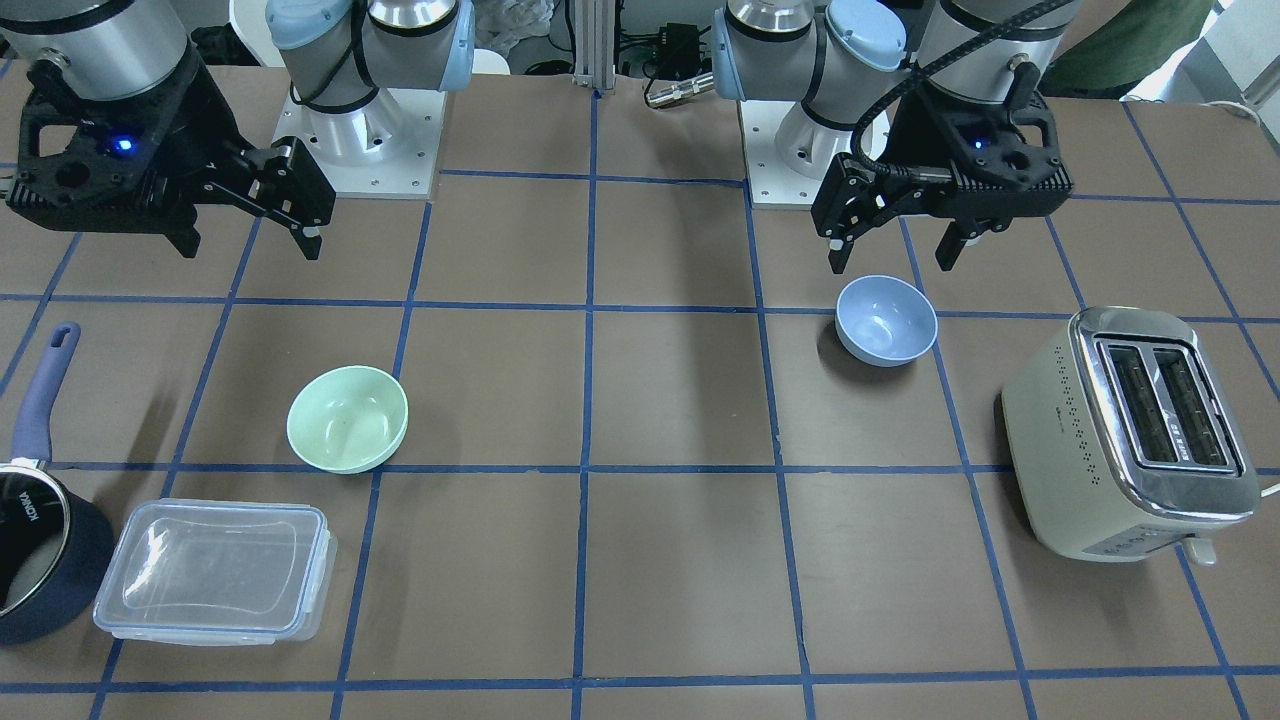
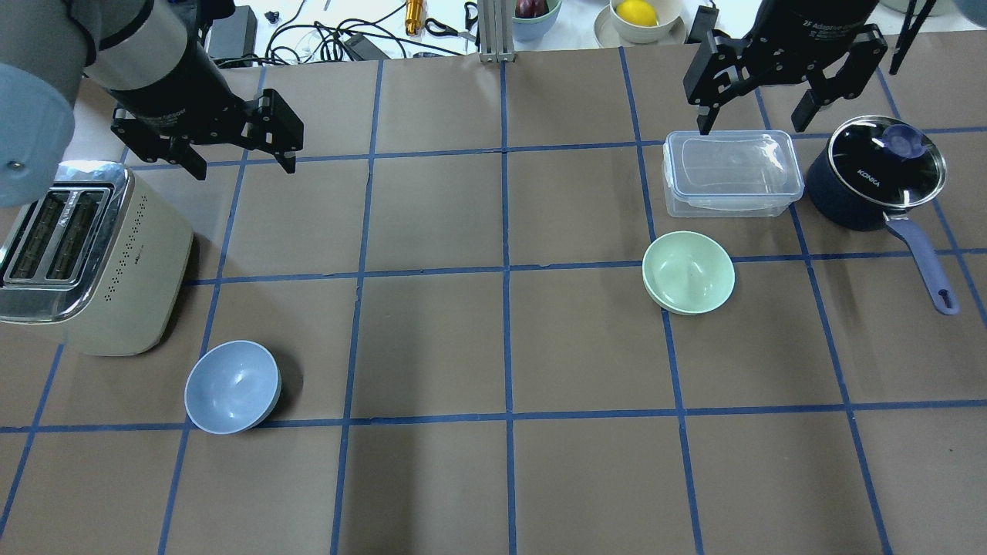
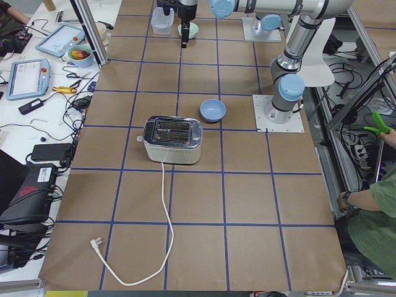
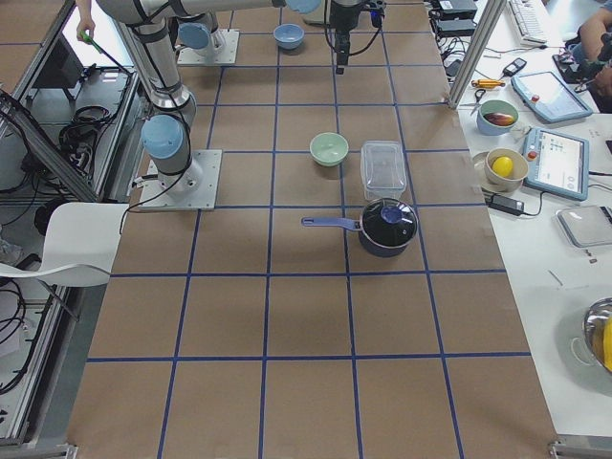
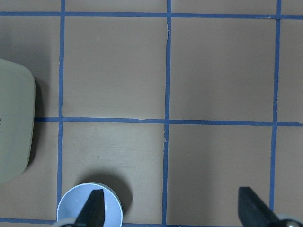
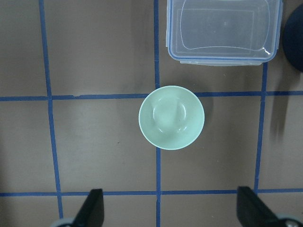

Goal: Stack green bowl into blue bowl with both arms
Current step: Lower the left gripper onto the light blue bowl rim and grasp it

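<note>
1. Your blue bowl (image 2: 231, 387) sat upright, just beside the toaster (image 2: 116, 293).
2. Your green bowl (image 2: 688, 273) sat well apart from it, near the clear container (image 2: 732, 173).
3. Your left gripper (image 2: 243, 166) and right gripper (image 2: 752, 123) hung spread wide, both empty.

Four fixed, two wrist views over table (image 2: 432, 347)

**Count of things by kind**

Two bowls: the blue bowl (image 2: 232, 386) near the toaster (image 2: 85, 258), the green bowl (image 2: 688, 272) well apart from it. One toaster. One saucepan (image 2: 871, 173) and one clear lidded box (image 2: 731, 171), both far from the toaster. Two grippers: left gripper (image 2: 245, 167), right gripper (image 2: 752, 125).
</note>
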Available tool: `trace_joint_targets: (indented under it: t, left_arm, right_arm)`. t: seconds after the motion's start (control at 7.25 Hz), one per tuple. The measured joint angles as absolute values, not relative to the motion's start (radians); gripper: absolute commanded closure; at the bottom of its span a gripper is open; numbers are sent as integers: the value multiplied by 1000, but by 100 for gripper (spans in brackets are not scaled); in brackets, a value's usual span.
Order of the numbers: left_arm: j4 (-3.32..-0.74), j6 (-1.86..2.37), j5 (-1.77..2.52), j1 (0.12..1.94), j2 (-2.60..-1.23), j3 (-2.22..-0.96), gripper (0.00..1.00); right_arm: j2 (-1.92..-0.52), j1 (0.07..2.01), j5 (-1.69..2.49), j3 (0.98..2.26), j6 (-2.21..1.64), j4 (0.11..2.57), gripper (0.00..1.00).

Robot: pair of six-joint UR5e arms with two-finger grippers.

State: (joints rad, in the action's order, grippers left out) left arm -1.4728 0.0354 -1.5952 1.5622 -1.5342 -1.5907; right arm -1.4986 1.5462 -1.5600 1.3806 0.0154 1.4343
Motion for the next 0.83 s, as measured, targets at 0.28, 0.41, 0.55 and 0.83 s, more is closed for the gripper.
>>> trace_joint_targets:
  t: [0.28, 0.41, 0.55, 0.83]
  left_arm:
    - [-1476, 20, -1627, 1559, -1513, -1654, 0]
    - [-1467, 5, -1689, 1556, -1489, -1738, 0]
    - [-1441, 0, -1731, 1554, -1468, -1837, 0]
    - [-1256, -3, -1752, 1538, -1465, -2050, 0]
  right_arm:
    - [-1499, 1546, -1560, 1381, 15, 1434, 0]
    - [-1499, 1546, -1560, 1381, 15, 1434, 0]
    - [-1499, 1546, -1560, 1381, 15, 1434, 0]
    - [-1497, 1546, -1559, 1381, 16, 1434, 0]
